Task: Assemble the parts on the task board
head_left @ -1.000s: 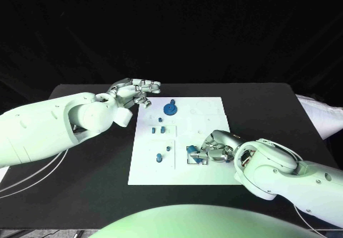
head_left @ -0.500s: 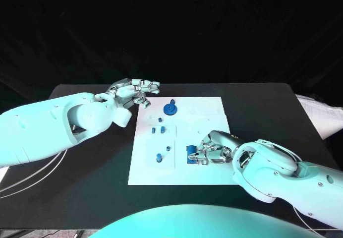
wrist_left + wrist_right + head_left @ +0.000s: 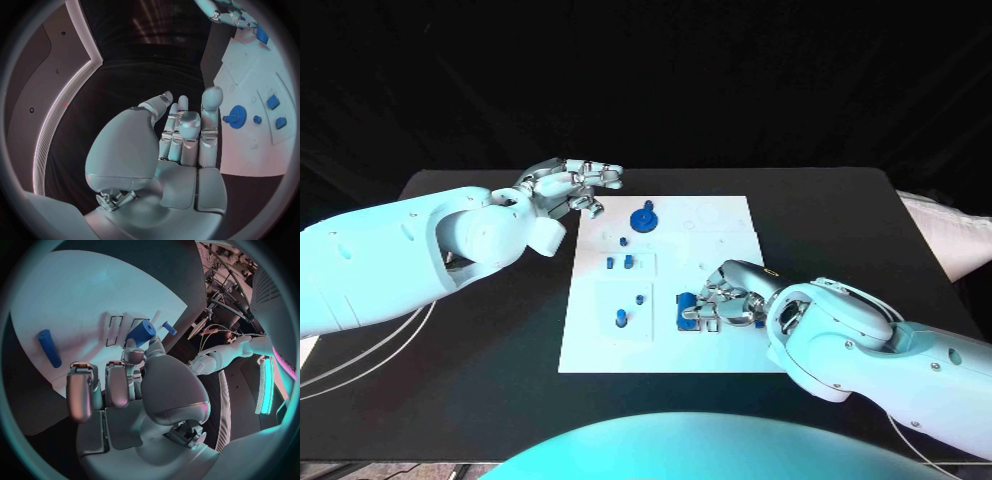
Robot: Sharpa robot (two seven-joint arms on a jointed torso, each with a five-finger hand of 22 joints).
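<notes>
Right now my right hand (image 3: pixel 728 300) sits over the near right part of the task board (image 3: pixel 718 225), at about five o'clock from its middle, and in the right wrist view its fingers (image 3: pixel 134 357) press on a short blue cylinder (image 3: pixel 141 332). Just beside it lie two narrow dark-outlined slots (image 3: pixel 116 330), and a long blue bar (image 3: pixel 49 347) lies flat on the board, apart from the hand. My left hand (image 3: pixel 571 184) hangs over the black table (image 3: pixel 473 320) off the board's eleven o'clock corner, holding nothing, fingers loosely bent together. A blue gear (image 3: pixel 643 220) stands near the board's twelve o'clock edge, with smaller blue pieces (image 3: pixel 620 263) scattered at about nine o'clock from the middle.

What worries me is the seating. I judge the cylinder is pressed near one end, so it could tilt in its slot, catch on a slot edge and jam, or slip free and roll. My own fingers hide the contact from the head camera, so I may misjudge alignment. Pressing hard while crooked could shift the board.
</notes>
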